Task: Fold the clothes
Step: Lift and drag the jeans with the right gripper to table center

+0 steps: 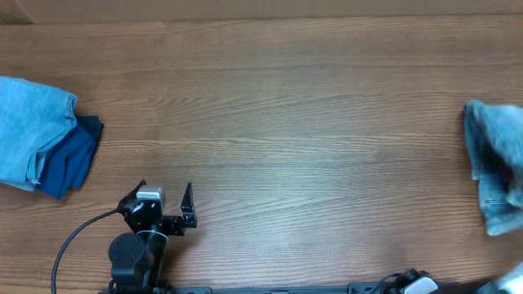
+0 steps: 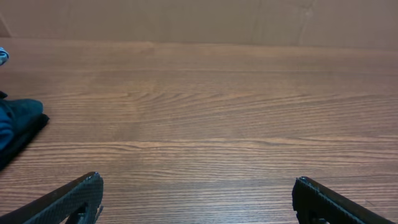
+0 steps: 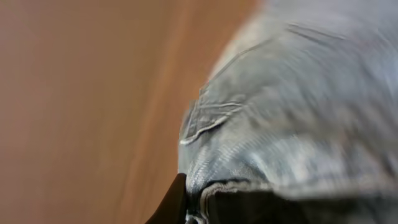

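The clothes, pale light-blue denim shorts (image 1: 494,167), lie bunched and blurred at the table's right edge. They fill the right half of the right wrist view, where a stitched seam of the shorts (image 3: 273,124) shows. My right gripper (image 3: 199,208) is shut on a fold of this denim, and one dark finger (image 3: 174,202) presses against the cloth. The overhead view does not show that gripper's jaws. My left gripper (image 1: 166,196) hovers near the front left of the table, open and holding nothing. Only bare wood lies between the fingers of my left gripper (image 2: 198,186).
A folded pile sits at the far left: a light-blue denim piece (image 1: 29,131) beside a dark navy garment (image 1: 73,155), whose corner (image 2: 18,124) shows in the left wrist view. A black cable (image 1: 73,237) trails from the left arm's wrist.
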{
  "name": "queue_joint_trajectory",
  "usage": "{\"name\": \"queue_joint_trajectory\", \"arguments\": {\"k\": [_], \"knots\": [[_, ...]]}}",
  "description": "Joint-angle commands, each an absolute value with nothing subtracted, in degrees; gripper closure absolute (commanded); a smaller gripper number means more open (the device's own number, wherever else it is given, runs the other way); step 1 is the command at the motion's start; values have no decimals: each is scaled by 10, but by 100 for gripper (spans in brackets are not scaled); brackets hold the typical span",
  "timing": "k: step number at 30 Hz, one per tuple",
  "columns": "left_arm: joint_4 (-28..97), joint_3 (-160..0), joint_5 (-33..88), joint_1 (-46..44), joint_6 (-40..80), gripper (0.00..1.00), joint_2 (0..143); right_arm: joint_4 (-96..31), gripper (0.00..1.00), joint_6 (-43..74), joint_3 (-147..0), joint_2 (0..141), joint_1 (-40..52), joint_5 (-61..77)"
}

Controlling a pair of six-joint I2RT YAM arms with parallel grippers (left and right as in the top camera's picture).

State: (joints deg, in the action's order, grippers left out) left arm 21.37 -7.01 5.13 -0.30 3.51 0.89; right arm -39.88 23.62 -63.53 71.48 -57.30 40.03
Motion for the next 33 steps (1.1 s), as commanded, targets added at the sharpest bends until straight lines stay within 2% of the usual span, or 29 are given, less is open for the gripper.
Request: {"name": "queue_joint_trajectory", "arguments": {"k": [1,4,8,12,16,24,27,29,33], "knots": [[212,-63,45,-6,45,0,4,-414,96,218,-718,678,-451,399],[212,-63,45,-6,45,0,4,-428,96,169,-759,690,-356,399],[212,-63,45,-6,45,0,4,-408,96,160,-766,691,-195,380],[212,-63,44,-6,45,0,4,-411,96,150,-766,691,-106,319],[212,-63,45,-6,45,0,4,-426,96,139,-766,691,-91,315],[211,-63,45,-6,45,0,4,-569,96,117,-802,691,-95,177],[204,-63,66,-6,74,0,4,-665,96,117,-888,696,-95,73],[195,-64,76,-6,103,0,4,-739,96,114,-1011,717,-113,10],[150,-84,98,-6,109,0,4,-784,96,98,-1183,774,-170,24]]}}
